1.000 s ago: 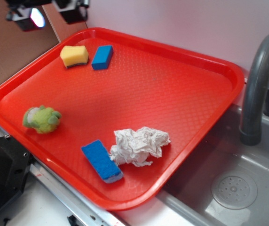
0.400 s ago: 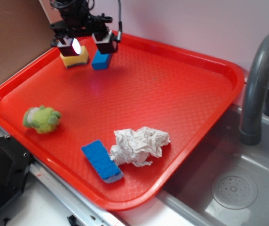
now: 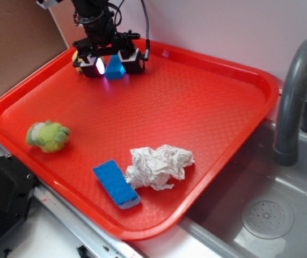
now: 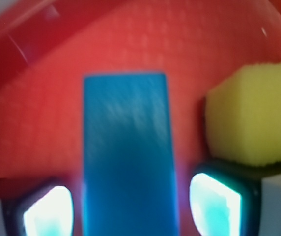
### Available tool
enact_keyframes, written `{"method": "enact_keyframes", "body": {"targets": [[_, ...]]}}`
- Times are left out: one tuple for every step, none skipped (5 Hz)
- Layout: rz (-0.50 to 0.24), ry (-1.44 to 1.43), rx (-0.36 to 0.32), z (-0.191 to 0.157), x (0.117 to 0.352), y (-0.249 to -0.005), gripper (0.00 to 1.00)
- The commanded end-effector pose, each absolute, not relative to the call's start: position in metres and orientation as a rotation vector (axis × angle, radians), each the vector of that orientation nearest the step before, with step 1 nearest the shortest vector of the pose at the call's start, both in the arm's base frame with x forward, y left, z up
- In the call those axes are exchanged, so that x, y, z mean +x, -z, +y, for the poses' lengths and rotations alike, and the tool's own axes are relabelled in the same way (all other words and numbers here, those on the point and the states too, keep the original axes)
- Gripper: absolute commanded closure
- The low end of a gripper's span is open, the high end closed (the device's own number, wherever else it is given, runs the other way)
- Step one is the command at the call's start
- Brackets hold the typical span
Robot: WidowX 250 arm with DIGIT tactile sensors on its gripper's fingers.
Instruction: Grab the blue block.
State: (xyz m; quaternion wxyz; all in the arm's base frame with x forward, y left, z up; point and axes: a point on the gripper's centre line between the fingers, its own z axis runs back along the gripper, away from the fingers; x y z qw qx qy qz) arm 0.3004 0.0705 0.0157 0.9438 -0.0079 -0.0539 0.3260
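1. Red tray (image 3: 207, 107) is the landmark; it sits left of a grey sink (image 3: 266, 215) with a dark faucet (image 3: 295, 97).
2. Blue block (image 3: 115, 69) lies flat at the tray's far left corner, on the tray floor.
3. Claw (image 3: 112, 63) is low over the block, jaws open, one finger on each long side of it.
4. Wrist view: block (image 4: 126, 152) runs straight up the middle between the two lit finger pads (image 4: 48, 212), a thin gap of tray showing on both sides.
5. Cannot tell if the pads touch the block; the wrist view is blurred. Nothing looks gripped.
6. Yellow sponge (image 4: 251, 118) is just beside the block, on its right in the wrist view, not touching it; one finger is in the gap between them, close against the sponge.
7. In the exterior view the sponge is mostly hidden behind the claw.
8. Green plush toy (image 3: 47, 135) lies near the tray's left edge, well apart from the block.
9. Blue sponge (image 3: 116, 184) lies near the tray's front edge, touching or nearly touching a crumpled white cloth (image 3: 159, 165) to its right.
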Motion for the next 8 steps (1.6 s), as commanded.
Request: {"method": "enact_keyframes", "body": {"targets": [[-0.150, -0.654, 0.060, 0.057, 0.302, -0.015, 1.00], [-0.142, -0.673, 0.081, 0.055, 0.294, -0.014, 1.00], [-0.116, -0.648, 0.058, 0.050, 0.284, -0.029, 1.00], [-0.114, -0.556, -0.008, 0.046, 0.274, -0.067, 1.00], [-0.096, -0.378, -0.121, 0.038, 0.253, -0.117, 1.00], [-0.089, -0.185, -0.170, 0.019, 0.225, -0.167, 1.00], [-0.183, -0.209, -0.197, 0.005, 0.195, -0.215, 1.00], [-0.258, -0.288, -0.186, 0.001, 0.175, -0.254, 1.00]]}}
